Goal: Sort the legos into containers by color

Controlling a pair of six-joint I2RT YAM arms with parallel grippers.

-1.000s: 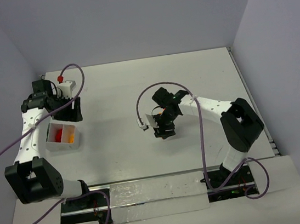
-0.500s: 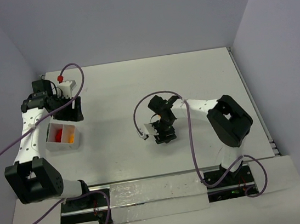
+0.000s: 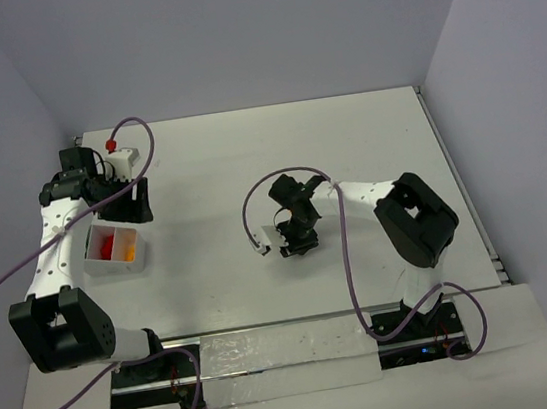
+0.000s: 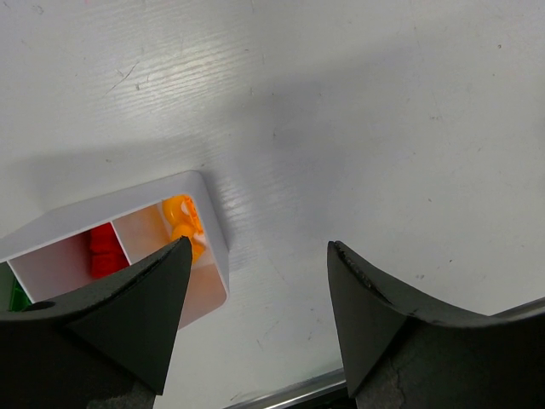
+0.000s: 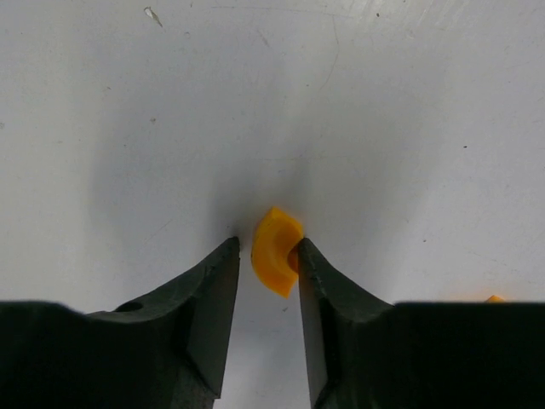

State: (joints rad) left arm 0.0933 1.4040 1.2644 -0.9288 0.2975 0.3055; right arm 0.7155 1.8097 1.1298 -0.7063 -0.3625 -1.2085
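Observation:
In the right wrist view an orange curved lego (image 5: 276,251) lies on the white table between the fingers of my right gripper (image 5: 266,249). The right finger touches it and a thin gap stays on the left side, so the jaws stand narrow but open. From above, that gripper (image 3: 294,245) points down at mid-table. The white container (image 3: 116,270) sits at the left and holds red (image 3: 108,248) and orange (image 3: 128,251) legos. My left gripper (image 4: 260,251) hangs open and empty beside the container's wall (image 4: 213,230). Orange (image 4: 183,223), red (image 4: 104,251) and green (image 4: 17,294) legos show in its three compartments.
A sliver of another orange piece (image 5: 494,298) peeks past my right finger. Purple cables loop over both arms, one with a white connector (image 3: 258,232) near the right gripper. The table's metal near edge (image 4: 289,396) shows at the bottom of the left wrist view.
My right gripper has dropped toward the table and its jaws have narrowed round the orange lego. The left arm has not moved.

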